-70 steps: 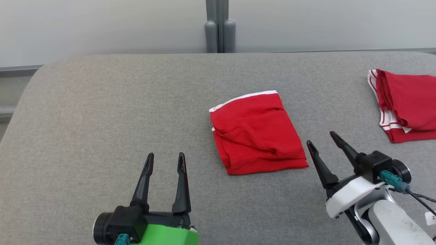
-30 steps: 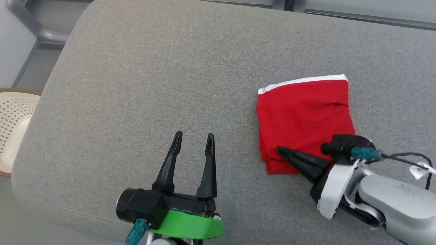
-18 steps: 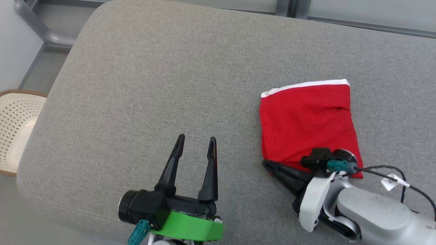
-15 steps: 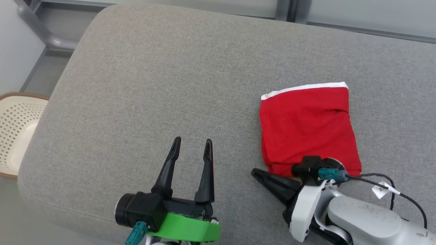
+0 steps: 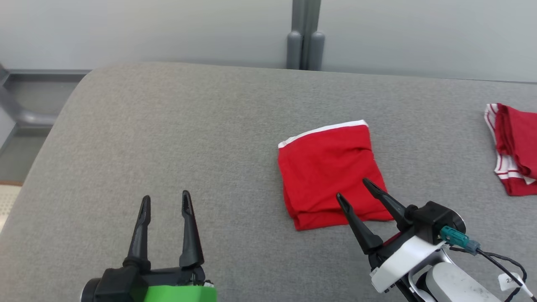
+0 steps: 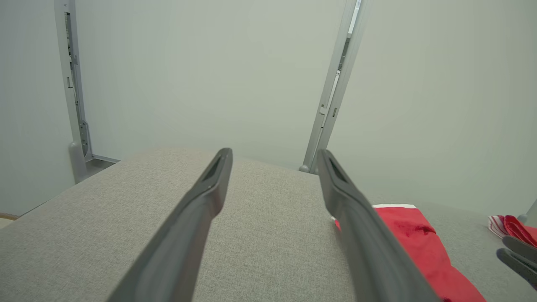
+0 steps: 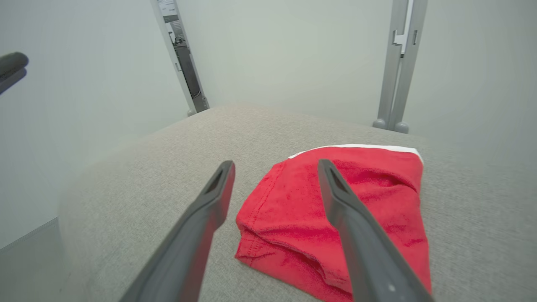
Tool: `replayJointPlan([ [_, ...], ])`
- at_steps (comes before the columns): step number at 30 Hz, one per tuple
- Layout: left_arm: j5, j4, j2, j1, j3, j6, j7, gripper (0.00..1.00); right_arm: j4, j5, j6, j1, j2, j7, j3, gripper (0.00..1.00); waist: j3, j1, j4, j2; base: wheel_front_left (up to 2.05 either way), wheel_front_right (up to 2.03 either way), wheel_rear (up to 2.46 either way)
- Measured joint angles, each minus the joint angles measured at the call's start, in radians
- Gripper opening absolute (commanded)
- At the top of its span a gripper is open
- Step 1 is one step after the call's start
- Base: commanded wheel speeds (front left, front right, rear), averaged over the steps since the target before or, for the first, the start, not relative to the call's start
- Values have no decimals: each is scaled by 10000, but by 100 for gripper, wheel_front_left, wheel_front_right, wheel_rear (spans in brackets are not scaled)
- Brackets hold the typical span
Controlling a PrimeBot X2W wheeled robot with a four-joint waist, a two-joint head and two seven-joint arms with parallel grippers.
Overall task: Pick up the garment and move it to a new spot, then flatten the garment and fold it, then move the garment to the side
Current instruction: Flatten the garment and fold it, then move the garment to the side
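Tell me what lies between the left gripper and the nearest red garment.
Nothing: bare grey padded surface runs from the left gripper to the nearest red garment, per the head view.

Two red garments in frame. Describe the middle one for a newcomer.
On the grey padded surface, look near the middle, just ahead of the open right gripper. The folded red garment there is a flat square with one white band on its far edge; the other garment, far right, is also folded, with white stripes.
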State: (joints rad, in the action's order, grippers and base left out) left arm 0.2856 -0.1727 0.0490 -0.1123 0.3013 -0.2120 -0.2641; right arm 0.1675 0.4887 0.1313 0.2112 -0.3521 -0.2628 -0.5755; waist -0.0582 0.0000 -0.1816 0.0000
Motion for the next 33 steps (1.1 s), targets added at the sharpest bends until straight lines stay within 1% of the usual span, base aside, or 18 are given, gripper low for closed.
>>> replayJointPlan([
  [2,-207,-86,0,-112,-244,27,0,100,-142,-583,-2,-317,263,2,612,100,140,0,328,0,0,0,0],
  [4,-456,-144,0,-299,-535,98,0,100,-247,-928,2,-716,604,2,1331,100,282,0,678,0,0,0,0],
  [7,-871,-46,0,-682,-773,251,0,100,-458,-1578,0,-1205,821,0,2174,100,479,0,1123,0,0,0,0],
  [10,-1024,157,0,-1136,-980,299,0,100,-681,-2144,0,-1766,1051,0,2807,100,700,0,1470,0,0,0,0],
  [13,-1034,280,2,-1503,-1114,280,0,100,-988,-2412,0,-2297,1386,0,3338,100,966,0,1698,0,0,0,0],
  [15,-1032,347,2,-1725,-1197,276,0,100,-1099,-2502,0,-2646,1561,0,3480,100,1136,0,1828,0,0,0,0],
  [21,-1244,646,2,-2122,-1254,362,0,100,-1145,-2625,0,-3234,1818,0,3689,100,1544,0,2023,0,0,0,0],
  [25,-1415,740,2,-2270,-1214,407,0,100,-1200,-2640,0,-3494,1871,0,3532,100,1732,0,2043,0,0,0,0],
  [33,-1461,951,2,-2444,-1287,539,0,100,-1281,-2715,0,-3712,2015,0,3749,100,1842,0,1988,0,0,0,0],
])
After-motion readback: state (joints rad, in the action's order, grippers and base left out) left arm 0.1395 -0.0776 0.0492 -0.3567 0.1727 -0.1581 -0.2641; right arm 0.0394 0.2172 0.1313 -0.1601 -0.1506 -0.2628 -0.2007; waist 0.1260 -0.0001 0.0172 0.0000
